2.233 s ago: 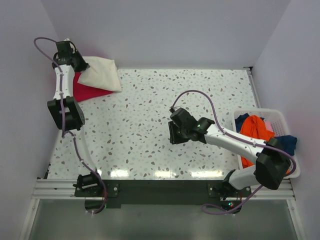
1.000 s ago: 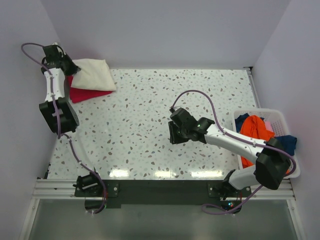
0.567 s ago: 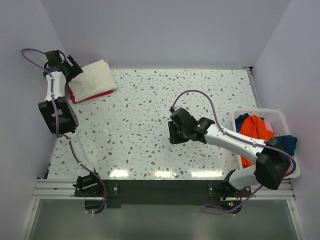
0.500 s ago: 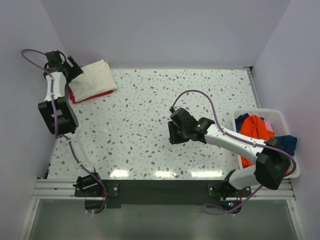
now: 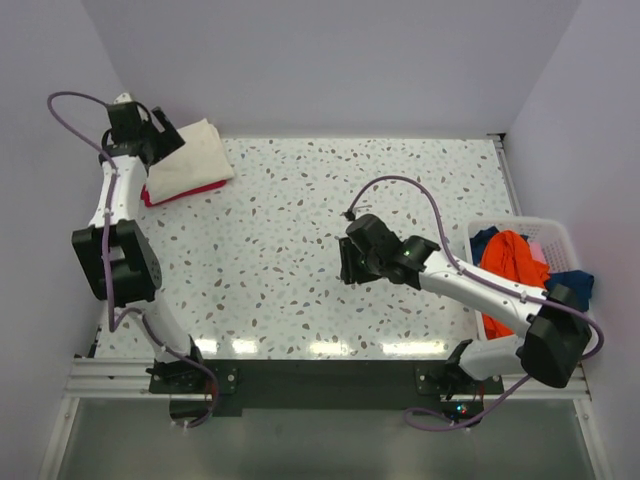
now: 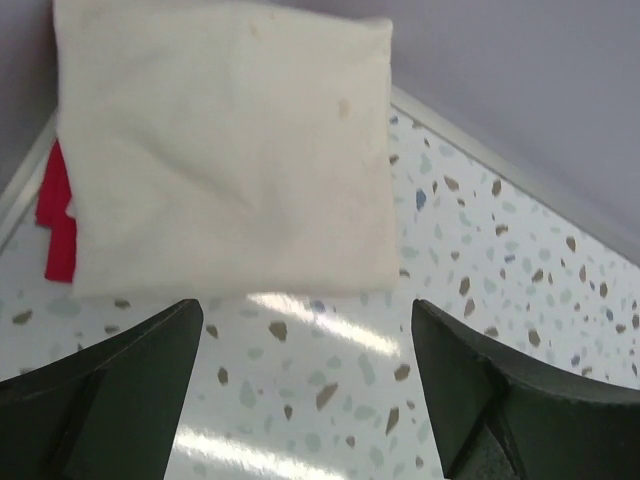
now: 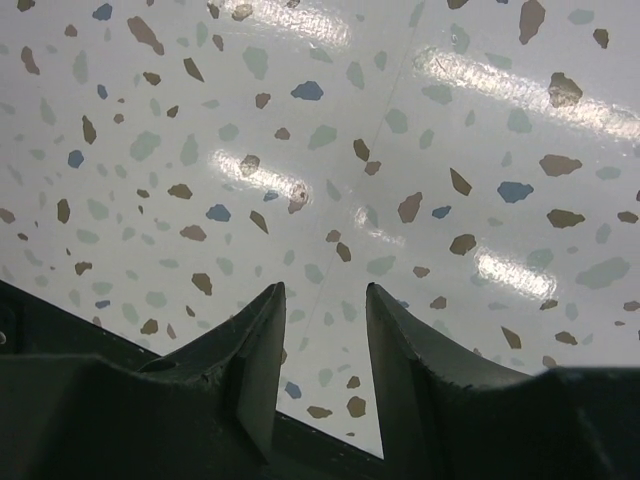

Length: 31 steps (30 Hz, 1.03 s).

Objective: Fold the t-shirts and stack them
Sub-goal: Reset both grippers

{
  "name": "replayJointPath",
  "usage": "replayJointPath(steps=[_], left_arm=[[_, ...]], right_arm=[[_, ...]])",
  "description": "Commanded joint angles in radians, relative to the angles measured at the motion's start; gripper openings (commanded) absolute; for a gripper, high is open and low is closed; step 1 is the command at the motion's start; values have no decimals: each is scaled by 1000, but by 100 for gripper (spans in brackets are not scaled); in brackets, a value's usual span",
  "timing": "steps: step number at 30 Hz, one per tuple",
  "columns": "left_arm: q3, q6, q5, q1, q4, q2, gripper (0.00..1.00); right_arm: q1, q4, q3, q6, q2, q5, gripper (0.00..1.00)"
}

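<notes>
A folded cream t-shirt [image 5: 192, 158] lies at the table's far left corner on top of a red t-shirt [image 5: 190, 190], whose edge shows beneath it. In the left wrist view the cream t-shirt [image 6: 225, 150] fills the top and a red t-shirt's strip [image 6: 58, 220] shows at the left. My left gripper [image 5: 165, 143] hovers at the stack's left edge, open and holding nothing [image 6: 305, 310]. My right gripper [image 5: 342, 265] hangs over bare table mid-right, its fingers parted with only table between them [image 7: 324, 290]. An orange t-shirt [image 5: 510, 255] and a blue t-shirt [image 5: 575, 285] sit in a basket.
A white plastic basket [image 5: 530, 221] stands at the table's right edge with crumpled shirts in it. Purple walls close in the back and both sides. The speckled tabletop [image 5: 280, 220] stretches between the stack and the right arm.
My left gripper opened and let go of the cream t-shirt, which settled flat over the red one. It then shifted slightly right. The right gripper's fingers spread a little wider.
</notes>
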Motion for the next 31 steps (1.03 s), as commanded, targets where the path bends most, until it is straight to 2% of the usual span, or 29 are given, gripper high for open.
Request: replayJointPath(steps=[1,6,10,12,15,18,21,26,31], left_arm=[[-197,-23,-27,-90,96,-192,90],[-450,2,-96,-248,127,-400,90],[-683,-1,-146,-469,141,-562,90],[-755,-39,-163,-541,168,-604,90],[-903,-103,-188,-728,214,-674,90],[-955,-156,-203,-854,257,-689,90],[-949,-164,-229,-925,253,-682,90],[-958,-138,-203,-939,268,-711,91],[-906,-101,-196,-939,224,-724,91]], right_arm=[[-6,29,4,-21,-38,38,42],[-11,14,15,-32,-64,81,42],[-11,-2,10,-38,-102,139,42],[-9,-2,6,-41,-119,160,42],[-11,-5,1,-40,-136,197,42],[-11,1,-13,-34,-146,236,42],[-11,9,-21,-18,-146,257,42],[-11,24,-28,-8,-151,263,38],[-11,23,-28,-1,-169,309,39]])
